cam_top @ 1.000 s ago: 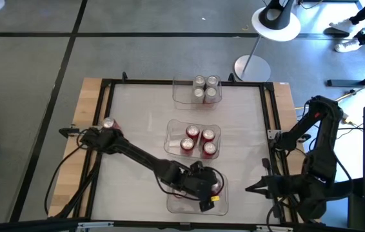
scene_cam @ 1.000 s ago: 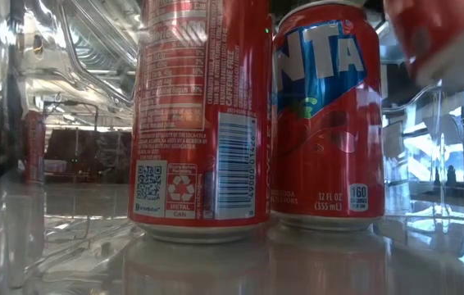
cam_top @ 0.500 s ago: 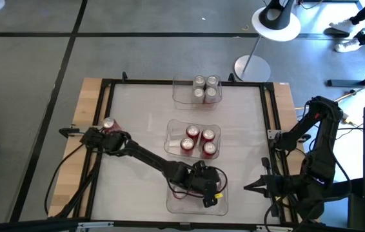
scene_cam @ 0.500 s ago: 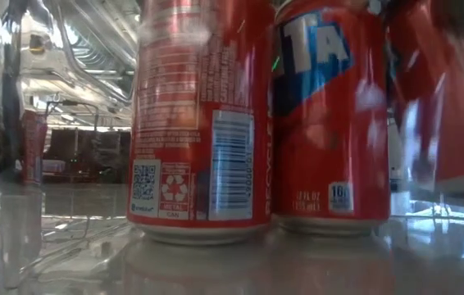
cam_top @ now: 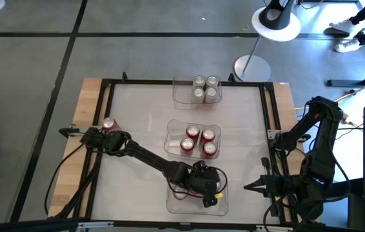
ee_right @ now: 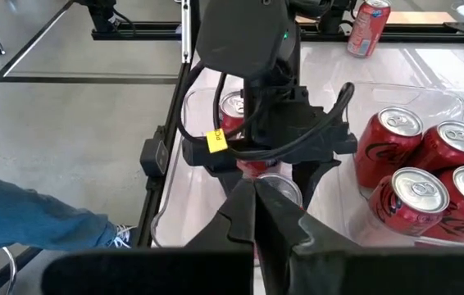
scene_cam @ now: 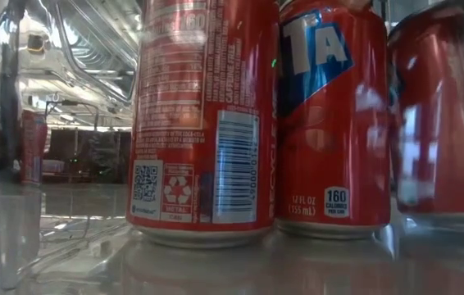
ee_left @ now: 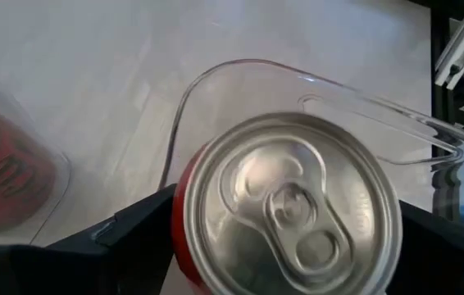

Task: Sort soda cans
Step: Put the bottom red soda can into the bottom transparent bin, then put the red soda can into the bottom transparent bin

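A red soda can with a silver top stands upright in the near clear tray, at the right in the low view. My left gripper is over it, open, one finger on each side of the can's wall. Two more red cans stand in the same tray. My right gripper hangs shut over the table's near right part, holding nothing. My left gripper comes at the red can slanting down from the table's left, its fingers beside the can's wall just under the rim. No gap shows there, so I cannot tell whether they touch it. The can stands upright on the tray floor.
The middle tray holds several red cans. The far tray holds several silver cans. One red can stands alone at the table's left edge, by the left arm's base. Black rails frame the table.
My left gripper has come down into the near tray with the red can. The can has sunk from above the tray and now stands on the tray floor beside the other two. The can next to it has turned a little on the spot.
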Robot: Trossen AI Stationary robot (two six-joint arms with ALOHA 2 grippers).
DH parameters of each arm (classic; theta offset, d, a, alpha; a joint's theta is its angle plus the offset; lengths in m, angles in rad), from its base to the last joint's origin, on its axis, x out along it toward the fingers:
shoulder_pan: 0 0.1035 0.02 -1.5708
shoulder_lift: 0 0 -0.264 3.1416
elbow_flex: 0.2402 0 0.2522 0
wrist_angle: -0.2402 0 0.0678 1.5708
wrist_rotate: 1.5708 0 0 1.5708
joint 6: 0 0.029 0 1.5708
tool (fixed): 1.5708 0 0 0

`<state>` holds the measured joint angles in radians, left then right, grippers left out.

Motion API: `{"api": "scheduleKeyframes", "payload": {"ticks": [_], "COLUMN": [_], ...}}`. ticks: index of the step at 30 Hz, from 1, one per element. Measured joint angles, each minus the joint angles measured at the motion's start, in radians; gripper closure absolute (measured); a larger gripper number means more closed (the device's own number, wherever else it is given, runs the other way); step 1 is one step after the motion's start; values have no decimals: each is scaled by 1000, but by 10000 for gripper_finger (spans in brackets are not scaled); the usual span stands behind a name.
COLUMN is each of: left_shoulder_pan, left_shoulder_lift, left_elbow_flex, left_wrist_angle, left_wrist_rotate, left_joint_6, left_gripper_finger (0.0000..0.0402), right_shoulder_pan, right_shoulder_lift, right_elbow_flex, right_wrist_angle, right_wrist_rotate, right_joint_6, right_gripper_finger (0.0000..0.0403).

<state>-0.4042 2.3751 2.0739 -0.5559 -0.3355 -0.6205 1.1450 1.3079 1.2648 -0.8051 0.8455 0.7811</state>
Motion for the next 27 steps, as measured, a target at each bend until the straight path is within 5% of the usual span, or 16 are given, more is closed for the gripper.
{"api": "scheduleKeyframes", "payload": {"ticks": [16,27], "left_shoulder_pan": [-7,-8], "left_shoulder_lift": [-176,-388], "left_elbow_flex": [-3,-2], "left_wrist_angle": [-186,-699], "left_wrist_rotate": [18,-10], "left_joint_6": [5,-168], "left_gripper_finger": [68,68], "right_shoulder_pan": [0,0], "right_shoulder_lift": [0,0], "right_elbow_flex": [0,0], "right_wrist_angle": [-8,-8], "right_wrist_rotate": [0,27], "right_joint_6": [1,5], "right_gripper_finger": [402,402]}}
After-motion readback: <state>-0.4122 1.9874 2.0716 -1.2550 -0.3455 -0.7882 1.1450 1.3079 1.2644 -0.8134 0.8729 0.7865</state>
